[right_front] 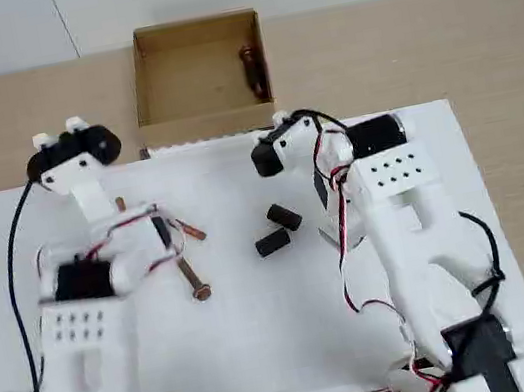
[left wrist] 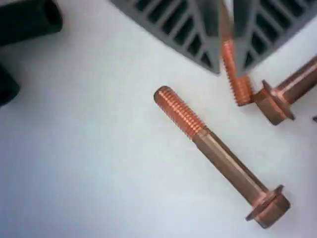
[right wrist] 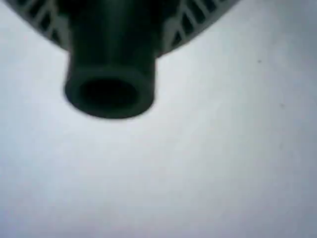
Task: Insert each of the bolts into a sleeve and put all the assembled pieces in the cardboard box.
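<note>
bolt [left wrist: 238, 87] under l. pincer [left wrist: 229, 69] (threads out)

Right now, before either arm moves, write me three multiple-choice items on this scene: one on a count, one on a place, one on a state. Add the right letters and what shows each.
1. How many loose black sleeves lie on the white sheet?
A) none
B) two
C) four

2. Where does the assembled piece lie?
A) on the white sheet
B) on the bare table
C) in the cardboard box

3. In what state is the right gripper?
A) shut on a black sleeve
B) open and empty
C) shut on the box's wall

Answers:
1 B: the high view shows two sleeves side by side between the arms.
2 C: the piece rests inside the box, by its right wall.
3 A: the right wrist view shows the sleeve clamped between the fingers, its open end facing the camera.
</note>
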Motion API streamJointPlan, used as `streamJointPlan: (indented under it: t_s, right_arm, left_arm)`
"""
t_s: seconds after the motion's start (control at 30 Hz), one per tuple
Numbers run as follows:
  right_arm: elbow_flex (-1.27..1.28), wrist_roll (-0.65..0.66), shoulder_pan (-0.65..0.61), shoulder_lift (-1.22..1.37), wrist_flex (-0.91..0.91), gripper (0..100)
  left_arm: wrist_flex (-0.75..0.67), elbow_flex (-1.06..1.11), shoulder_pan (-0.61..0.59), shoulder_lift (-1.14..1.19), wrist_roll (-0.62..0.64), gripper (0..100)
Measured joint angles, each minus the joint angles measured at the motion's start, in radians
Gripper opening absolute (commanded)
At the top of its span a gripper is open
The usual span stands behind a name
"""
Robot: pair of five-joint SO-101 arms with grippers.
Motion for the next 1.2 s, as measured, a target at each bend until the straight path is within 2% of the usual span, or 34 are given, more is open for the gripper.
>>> streamJointPlan:
  t_s: [0.2,0.37,0.5,0.73,0.97,1.2]
  right_arm:
    - [0.092,-0.012,-0.002,-0.057,-0.018,0.4]
    - [0.161,-0.048,-0.002,-0.104,-0.044,0.4]
    - [0.203,-0.048,-0.002,-0.135,-0.048,0.4]
    - [0.239,-0.064,-0.002,-0.186,-0.048,0.4]
    - [0.239,-0.104,-0.002,-0.189,-0.048,0.4]
    - [0.239,-0.107,-0.002,-0.189,-0.048,0.4]
  left_arm:
    - [0.000,-0.158,0.000,0.276,0.221,1]
    - [0.000,-0.285,0.000,0.451,0.298,1]
    - [0.015,-0.371,0.000,0.559,0.330,1]
    - [0.140,-0.514,0.000,0.713,0.387,1]
    - [0.181,-0.568,0.000,0.798,0.393,14]
    - [0.181,-0.568,0.000,0.807,0.393,14]
